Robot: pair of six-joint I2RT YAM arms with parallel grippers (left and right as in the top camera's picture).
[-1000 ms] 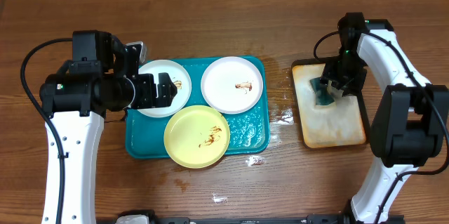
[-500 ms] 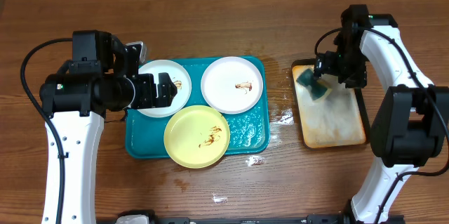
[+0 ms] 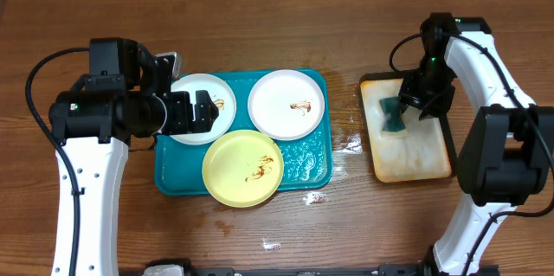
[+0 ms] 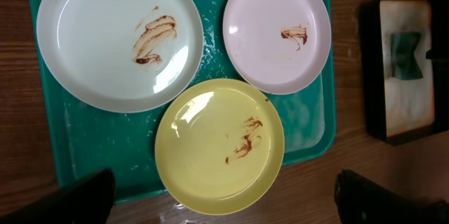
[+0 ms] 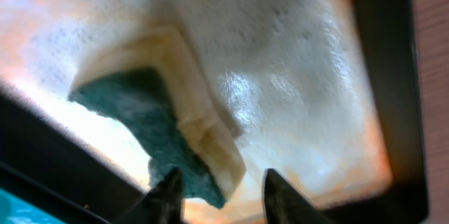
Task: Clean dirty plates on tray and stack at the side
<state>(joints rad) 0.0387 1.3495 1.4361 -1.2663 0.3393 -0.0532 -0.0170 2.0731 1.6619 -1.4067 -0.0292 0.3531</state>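
Note:
Three smeared plates lie on the teal tray [image 3: 305, 170] [image 4: 105, 140]: a white plate [image 3: 197, 86] [image 4: 119, 38] at the left, a second white plate [image 3: 287, 103] [image 4: 277, 31] at the right, and a pale yellow plate [image 3: 244, 168] [image 4: 219, 147] in front. My left gripper [image 3: 206, 110] [image 4: 238, 199] hovers open over the left plate, holding nothing. My right gripper [image 3: 414, 103] [image 5: 221, 196] is down over a teal-and-cream sponge [image 3: 392, 116] [image 5: 140, 112] [image 4: 405, 55]. The sponge's corner sits between its jaws. The left finger touches the sponge, and a gap shows at the right finger.
The sponge lies in a small black-rimmed tray [image 3: 415, 162] [image 5: 393, 76] [image 4: 372, 69] with a stained beige inside, to the right of the teal tray. Wet patches [image 3: 346, 142] spot the wooden table between the two trays and in front of the teal one.
My right gripper swung to the small tray's back left with the sponge, then came back to its middle. Its jaws narrowed. The left arm has not moved.

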